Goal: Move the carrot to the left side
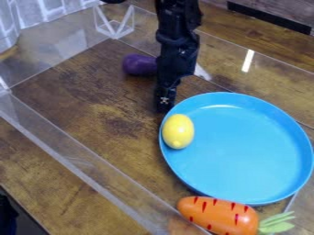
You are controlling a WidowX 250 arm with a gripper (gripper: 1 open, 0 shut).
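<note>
Worktop: dark brown wooden worktop (86,110) with a glossy sheen, bordered by clear plastic walls along the left and near edges.
Plate: round blue plate (252,161) lying flat on the right half of the worktop, its near rim close to the front edge.
Yellow ball: lemon-like yellow ball (179,130) sitting on the left rim area of the plate, just inside the edge.
Carrot: glossy orange toy carrot (218,214) with short dark lines on its body, lying on its side at the bottom of the view, just in front of the plate's near rim and off the plate; its green leafy end points right. Nothing touches it.
Eggplant: purple eggplant (139,63) on the wood behind the arm, partly hidden by it, well apart from the carrot.
Arm: black robot arm coming down from the top middle, pointing straight down at the worktop.
Jaws: the gripper (164,104) hovers low over the bare wood just beyond the plate's upper left rim, near the yellow ball; its tips are too dark and small to read, but the jaws stand wide apart and hold nothing.
Carrot to gripper: well apart, with the plate and the yellow ball between them.
</note>
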